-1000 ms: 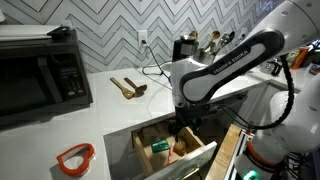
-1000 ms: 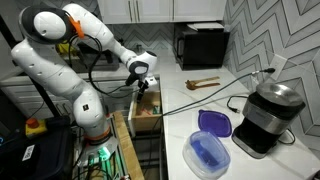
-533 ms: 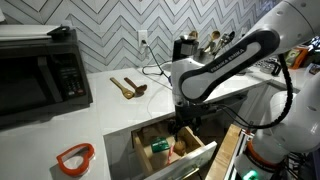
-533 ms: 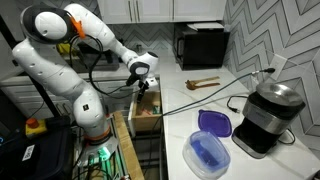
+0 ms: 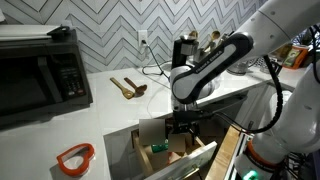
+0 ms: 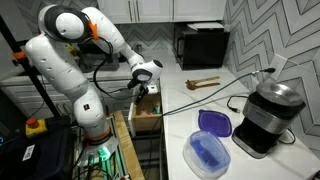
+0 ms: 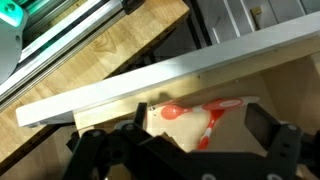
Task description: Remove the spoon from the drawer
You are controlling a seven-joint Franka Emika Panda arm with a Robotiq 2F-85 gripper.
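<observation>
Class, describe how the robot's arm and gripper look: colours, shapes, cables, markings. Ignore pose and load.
The arm has bulky, rounded white segments, black joints, an orange band and black cables alongside. One black link bears white lettering, too small to read. The gripper is black and blocky.

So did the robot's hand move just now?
Yes, a little. In an exterior view the gripper has moved down toward the open drawer.

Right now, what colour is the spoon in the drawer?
The spoon is reddish-orange; clearest in wrist view.
</observation>
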